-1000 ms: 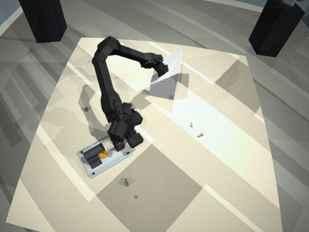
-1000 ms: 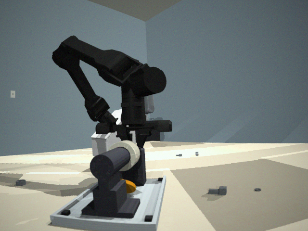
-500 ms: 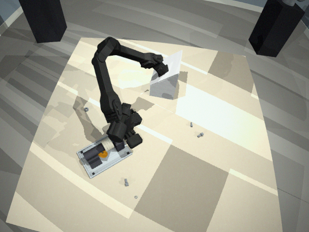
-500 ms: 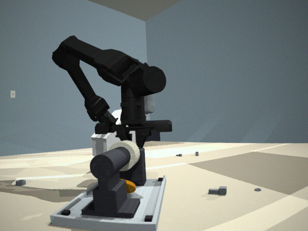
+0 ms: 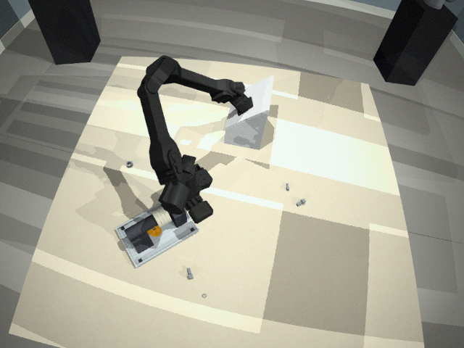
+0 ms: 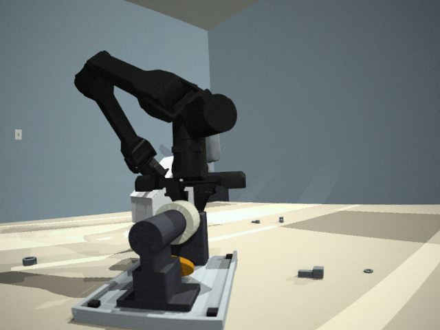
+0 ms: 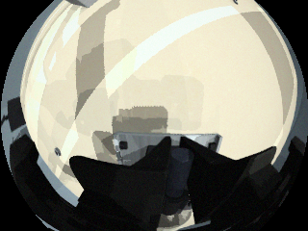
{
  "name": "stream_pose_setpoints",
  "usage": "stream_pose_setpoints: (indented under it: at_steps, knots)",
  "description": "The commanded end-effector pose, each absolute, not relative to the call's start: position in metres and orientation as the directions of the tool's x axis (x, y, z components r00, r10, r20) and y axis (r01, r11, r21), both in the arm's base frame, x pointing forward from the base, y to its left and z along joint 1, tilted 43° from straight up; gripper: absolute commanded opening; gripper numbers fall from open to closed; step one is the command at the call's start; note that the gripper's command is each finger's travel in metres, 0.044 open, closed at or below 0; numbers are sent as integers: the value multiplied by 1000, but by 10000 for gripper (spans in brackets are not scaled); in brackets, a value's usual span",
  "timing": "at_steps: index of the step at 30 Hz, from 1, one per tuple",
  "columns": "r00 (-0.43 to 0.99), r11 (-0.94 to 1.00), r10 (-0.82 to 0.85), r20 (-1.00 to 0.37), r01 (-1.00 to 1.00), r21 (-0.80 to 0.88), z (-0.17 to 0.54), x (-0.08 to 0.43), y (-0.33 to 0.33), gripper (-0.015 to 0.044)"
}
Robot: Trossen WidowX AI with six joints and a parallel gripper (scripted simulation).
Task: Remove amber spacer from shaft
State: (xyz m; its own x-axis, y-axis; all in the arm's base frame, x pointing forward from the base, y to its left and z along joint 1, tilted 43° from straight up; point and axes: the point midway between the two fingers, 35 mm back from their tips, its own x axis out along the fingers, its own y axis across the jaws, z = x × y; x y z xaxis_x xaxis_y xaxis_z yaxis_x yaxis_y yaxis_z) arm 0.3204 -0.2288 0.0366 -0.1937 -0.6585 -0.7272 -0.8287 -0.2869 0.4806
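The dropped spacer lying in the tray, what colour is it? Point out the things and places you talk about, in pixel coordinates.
Amber orange [image 5: 155, 231] [image 6: 186, 267], best seen in the top view.

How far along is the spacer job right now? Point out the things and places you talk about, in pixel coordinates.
Done: the flat amber disc-shaped spacer [image 5: 155, 231] [image 6: 186, 267] is off the shaft, lying in the pale grey tray [image 5: 167, 250] [image 6: 226, 284]; the cream ring-shaped spacers [image 5: 162, 216] [image 6: 192, 221] remain up. In hand: the black gripper [image 6: 187, 205] is shut on something, likely the shaft, mostly hidden. Left: finish any remaining push, then let go.
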Motion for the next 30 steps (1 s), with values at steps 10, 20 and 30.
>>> stream_pose_setpoints:
  at_steps: [10, 20, 30]
  knots:
    - [-186, -289, -663, -726, -831, 476, 40, 325, -231, 0]
    - [-186, -289, -663, -726, -831, 476, 40, 325, -232, 0]
    - [-194, -287, -658, -727, -829, 481, 38, 321, -230, 263]
